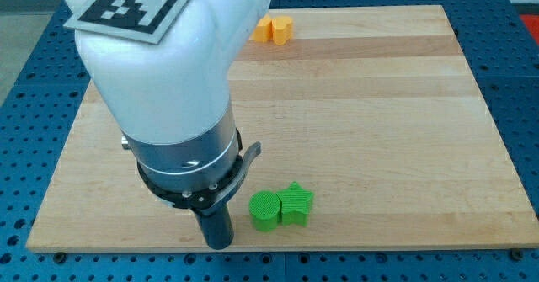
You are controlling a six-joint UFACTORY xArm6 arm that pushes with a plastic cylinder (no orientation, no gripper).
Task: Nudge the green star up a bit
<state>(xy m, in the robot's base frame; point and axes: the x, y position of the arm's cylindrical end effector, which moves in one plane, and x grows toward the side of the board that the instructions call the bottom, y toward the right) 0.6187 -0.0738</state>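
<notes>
My tip (220,243) just left of the green cylinder (264,210), green star (296,204) touching the cylinder's right side, orange blocks (274,29) far above it by the wooden board's (379,105) top edge

Pale smooth wooden board (362,105), ridged matt green star (296,204), glossy white arm housing (160,71)

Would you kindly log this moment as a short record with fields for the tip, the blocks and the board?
tip: my tip, near the board's bottom edge, at the view's left of the green blocks
green star: touching the green cylinder on its left
yellow heart: top edge, beside an orange block
board: wooden board
</notes>
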